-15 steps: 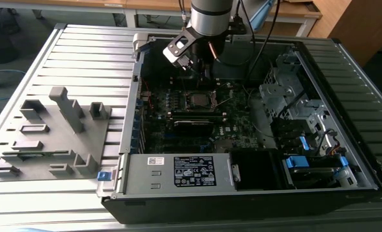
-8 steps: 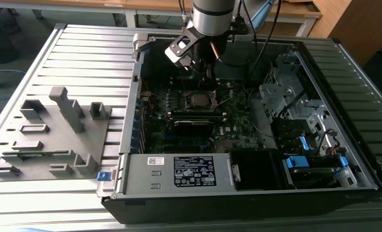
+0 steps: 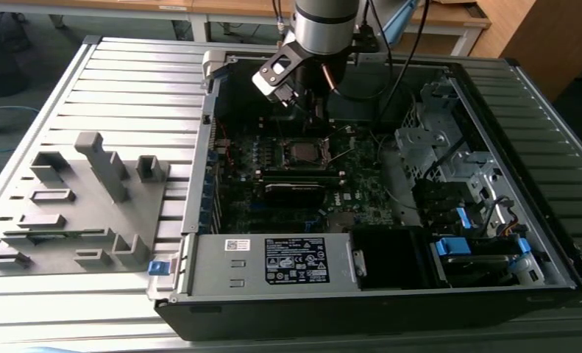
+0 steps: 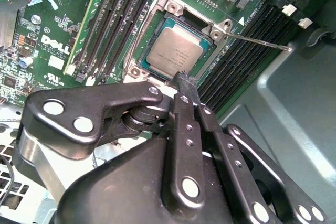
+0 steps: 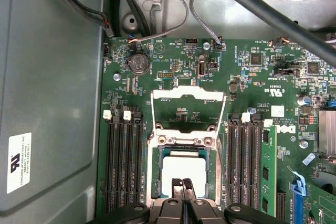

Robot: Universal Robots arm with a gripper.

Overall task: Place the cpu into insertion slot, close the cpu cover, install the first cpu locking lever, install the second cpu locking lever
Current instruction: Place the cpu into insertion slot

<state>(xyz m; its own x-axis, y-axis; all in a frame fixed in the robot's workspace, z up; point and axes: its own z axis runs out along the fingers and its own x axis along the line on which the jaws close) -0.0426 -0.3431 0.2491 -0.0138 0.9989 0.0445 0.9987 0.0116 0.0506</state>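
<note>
- gripper [image 5: 184, 184], fingers pressed together on nothing, hangs just above the cpu [image 5: 182, 169], toward the far side of the open computer case [image 3: 369, 312].
- one cpu cover [image 5: 188, 94]: thin stiff metal, folded open beyond the socket; probably best pushed at its free edge.
- one cpu: seated in its socket; light, rigid, probably fragile.

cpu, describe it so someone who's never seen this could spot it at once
Inside the open computer case, find the green motherboard. Between its two banks of black memory slots lies the cpu, a small flat chip. It is the only plain dull-silver square there.
</note>
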